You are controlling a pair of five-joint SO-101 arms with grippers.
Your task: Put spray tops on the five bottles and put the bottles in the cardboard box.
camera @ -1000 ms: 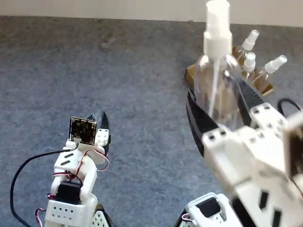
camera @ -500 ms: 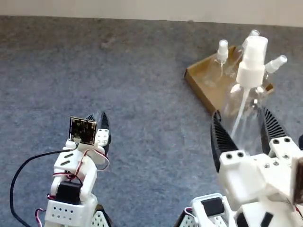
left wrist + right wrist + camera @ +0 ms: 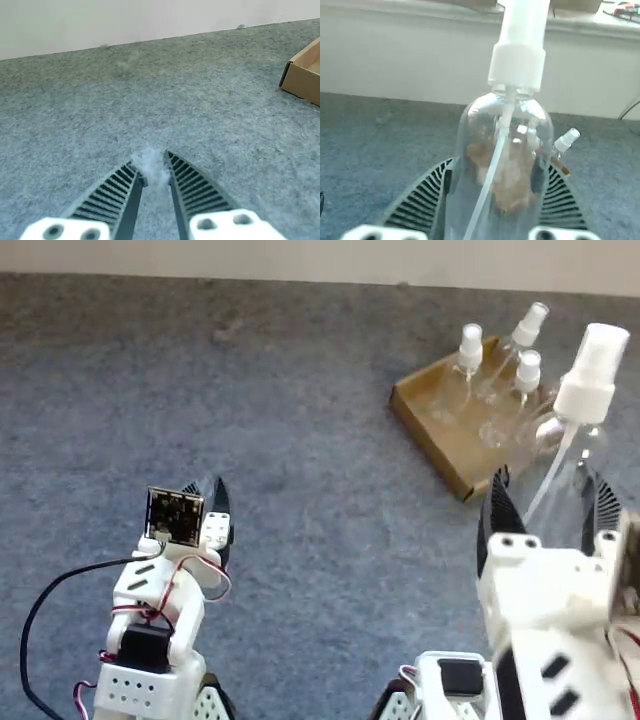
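My right gripper is shut on a clear bottle with a white spray top, holding it upright in the air at the near right corner of the cardboard box. In the right wrist view the bottle stands between the ribbed fingers of the right gripper. Four clear bottles with spray tops stand in the box. My left gripper rests low at the lower left, far from the box, shut with nothing in it.
Grey carpet covers the table, with open room between the left arm and the box. A corner of the box shows in the left wrist view. A pale wall runs along the far edge.
The right arm has carried the bottle to the right and drawn back, from in front of the box to its near right corner. The left arm has kept still.
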